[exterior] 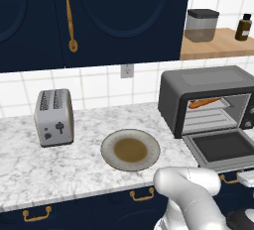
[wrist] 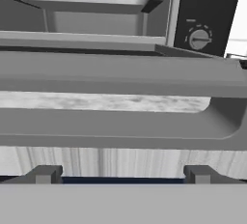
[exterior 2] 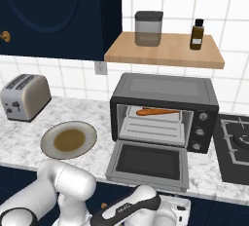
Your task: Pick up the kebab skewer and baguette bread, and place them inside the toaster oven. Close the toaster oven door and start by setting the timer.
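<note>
Jaws (wrist: pixel 123 174) spread wide, holding nothing | just below toaster oven door (wrist: pixel 120 73) handle | door hangs open

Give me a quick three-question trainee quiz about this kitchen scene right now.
1. True or false: the toaster oven door is shut.
2. The baguette bread lies: A) on the plate, B) on the rack inside the toaster oven, C) on the shelf.
3. Fill in: the gripper is ____, just below the door's bar handle.

Key: 1 false; 2 B; 3 open.
</note>
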